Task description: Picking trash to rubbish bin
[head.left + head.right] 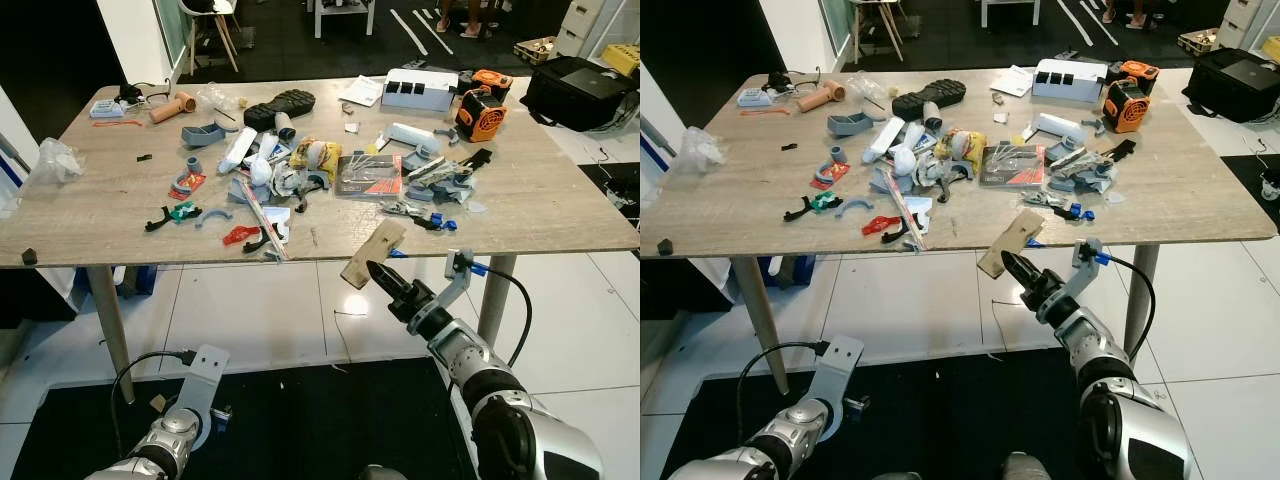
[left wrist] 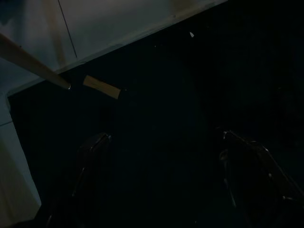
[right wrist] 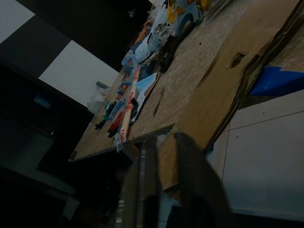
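From the left eye view, the right gripper (image 1: 372,270) is raised to the near edge of the pale wood-grain table (image 1: 560,205), its two black fingers closed narrowly beside the lower end of a flat brown cardboard strip (image 1: 372,253); the strip slants up from the fingertips, its upper end lying on the tabletop and its lower end hanging past the edge. Just beyond the strip, further onto the table, lie small blue plastic clips (image 1: 438,221), and further away and to the gripper's left a heap of grey and blue plastic parts and wrappers (image 1: 275,175) spreads around a red-and-black packet (image 1: 368,175). An orange and black power tool (image 1: 480,112) stands far across the table from the gripper. In the right eye view the same gripper meets the cardboard strip at the table edge, while the left gripper (image 1: 855,405) hangs low over the black floor mat (image 1: 940,420). The left wrist view is very dark: two black fingers (image 2: 90,156) stand well apart over the dark mat. In the right wrist view the fingers (image 3: 142,180) are in front of the cardboard strip, which runs away from them onto the tabletop toward the clutter.
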Controlling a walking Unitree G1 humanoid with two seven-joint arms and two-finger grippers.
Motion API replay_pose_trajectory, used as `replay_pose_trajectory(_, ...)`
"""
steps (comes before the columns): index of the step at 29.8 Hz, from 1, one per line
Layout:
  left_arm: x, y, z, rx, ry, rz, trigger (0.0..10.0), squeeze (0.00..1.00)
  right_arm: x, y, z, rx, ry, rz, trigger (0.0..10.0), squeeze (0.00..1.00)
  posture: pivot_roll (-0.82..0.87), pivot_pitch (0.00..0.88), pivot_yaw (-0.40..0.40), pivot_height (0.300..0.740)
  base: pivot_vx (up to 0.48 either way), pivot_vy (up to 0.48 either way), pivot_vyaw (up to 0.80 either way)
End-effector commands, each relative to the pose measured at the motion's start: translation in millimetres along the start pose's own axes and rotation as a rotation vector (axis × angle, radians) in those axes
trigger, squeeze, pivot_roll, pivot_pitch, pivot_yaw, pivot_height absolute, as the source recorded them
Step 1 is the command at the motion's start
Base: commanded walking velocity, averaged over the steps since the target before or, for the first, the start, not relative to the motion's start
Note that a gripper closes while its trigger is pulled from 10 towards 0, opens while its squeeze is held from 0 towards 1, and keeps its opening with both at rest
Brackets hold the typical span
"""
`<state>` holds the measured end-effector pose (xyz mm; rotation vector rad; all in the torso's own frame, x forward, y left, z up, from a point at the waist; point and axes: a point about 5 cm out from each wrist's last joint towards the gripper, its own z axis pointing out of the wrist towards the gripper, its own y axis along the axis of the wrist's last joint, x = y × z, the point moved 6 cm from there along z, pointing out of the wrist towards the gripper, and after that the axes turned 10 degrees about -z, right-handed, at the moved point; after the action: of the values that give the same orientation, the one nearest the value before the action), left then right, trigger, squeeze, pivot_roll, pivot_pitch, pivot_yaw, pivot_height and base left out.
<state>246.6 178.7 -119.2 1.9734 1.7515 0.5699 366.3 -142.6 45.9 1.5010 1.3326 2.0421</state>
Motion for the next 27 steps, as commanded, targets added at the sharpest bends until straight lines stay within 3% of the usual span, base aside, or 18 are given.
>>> replay_pose_trajectory(1, 7.2, -2.9, -1.5, 0.000, 0.010, 0.014, 10.0, 0.00, 2.6, -1.4, 1.8, -0.008, 0.007, 0.020, 0.0, 0.00, 0.03, 0.000, 0.052, 0.740, 0.000, 0.000, 0.00)
replay_pose_trajectory(9, 6.9, -3.4, -1.6, 0.002, 0.007, 0.012, 10.0, 0.00, 3.0, 0.3, 3.1, -0.012, 0.007, 0.014, 0.0, 0.00, 0.03, 0.001, 0.051, 0.740, 0.000, 0.000, 0.00)
replay_pose_trajectory(10, 6.8, -3.3, -1.5, 0.002, 0.007, 0.011, 10.0, 0.00, 4.5, 3.0, 4.3, -0.021, 0.017, 0.010, 7.5, 0.00, 0.03, 0.000, 0.051, 0.740, 0.000, 0.000, 0.00)
replay_pose_trajectory(11, 6.8, -3.2, -1.5, 0.002, 0.007, 0.010, 10.0, 0.00, 5.2, 6.9, 5.2, -0.037, 0.022, 0.004, 10.0, 0.00, 0.03, 0.000, 0.051, 0.740, 0.000, 0.000, 0.00)
replay_pose_trajectory(13, 6.8, -2.5, -1.4, 0.002, 0.007, 0.009, 10.0, 0.00, 0.3, 18.9, 5.5, -0.087, -0.010, 0.005, 10.0, 0.00, 0.03, 0.001, 0.052, 0.740, 0.000, 0.000, 0.00)
replay_pose_trajectory(14, 6.8, -2.2, -1.4, 0.001, 0.007, 0.008, 10.0, 0.00, -8.6, 34.5, 2.1, -0.157, -0.058, 0.027, 10.0, 0.60, 0.03, 0.000, 0.051, 0.740, 0.000, 0.000, 0.00)
replay_pose_trajectory(15, 6.8, -1.9, -1.4, 0.001, 0.007, 0.009, 10.0, 0.00, -14.1, 42.9, -1.2, -0.195, -0.084, 0.039, 10.0, 1.00, 0.02, 0.001, 0.052, 0.740, 0.000, 0.000, 0.00)
replay_pose_trajectory(18, 6.8, -1.3, -1.3, 0.000, 0.006, 0.007, 10.0, 0.00, -26.8, 63.3, -13.1, -0.273, -0.126, 0.046, 10.0, 1.00, 0.02, 0.000, 0.051, 0.740, 0.000, 0.000, 0.00)
replay_pose_trajectory(21, 6.7, -1.2, -1.2, 0.001, 0.006, 0.006, 10.0, 0.00, -31.4, 69.0, -19.8, -0.289, -0.136, 0.034, 10.0, 1.00, 0.02, 0.000, 0.052, 0.740, 0.000, 0.000, 0.00)
replay_pose_trajectory(27, 6.5, -1.3, -1.3, 0.002, 0.002, 0.010, 10.0, 0.00, -35.1, 59.7, -36.9, -0.256, -0.113, 0.013, 10.0, 1.00, 0.00, 0.001, 0.055, 0.740, 0.000, 0.000, 0.00)
